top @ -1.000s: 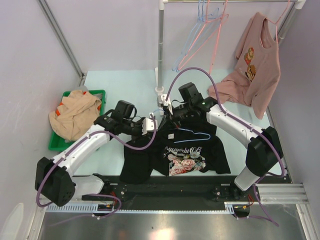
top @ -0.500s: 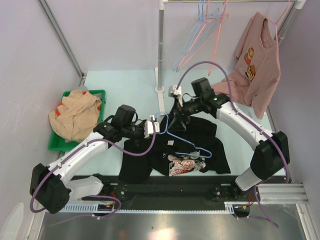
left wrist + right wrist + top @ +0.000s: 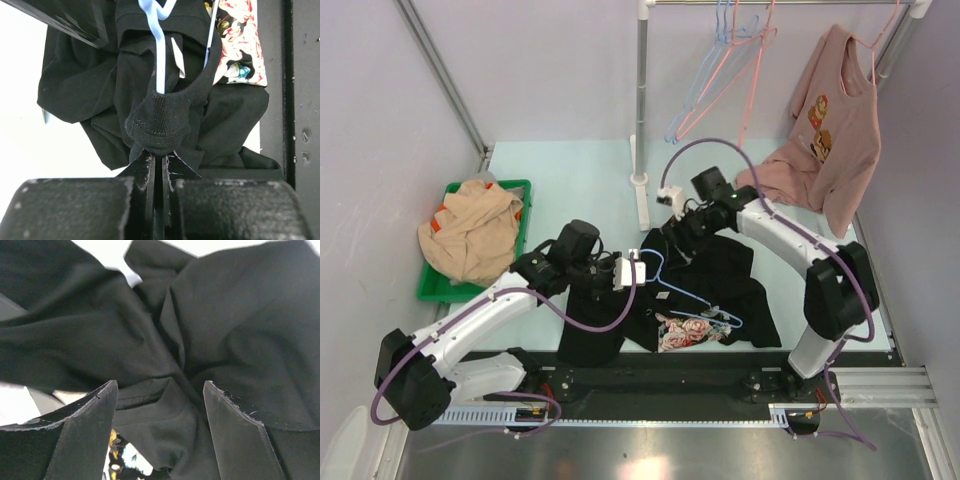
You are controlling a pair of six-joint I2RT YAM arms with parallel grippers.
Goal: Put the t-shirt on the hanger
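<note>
Pinching the black t-shirt (image 3: 85, 85) by its collar, where the light-blue hanger (image 3: 160, 55) enters, the left gripper (image 3: 159, 159) steadies it at the table (image 3: 570, 180)'s near edge; the right gripper (image 3: 160, 386) hovers over the cloth, jaws apart, probably to pull it.

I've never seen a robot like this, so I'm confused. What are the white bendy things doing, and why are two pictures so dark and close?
Those are two robot arms with pincers, called grippers, for hands. One picture looks down from above. The two close ones come from little cameras on the wrists. On the table lies a black t-shirt with a blue hanger poking into its neck. The left gripper is pinched shut on the collar. The right gripper is open over the t-shirt, holding nothing. A green bin of tan clothes sits at the left, and a pink shirt hangs at the back.
</note>
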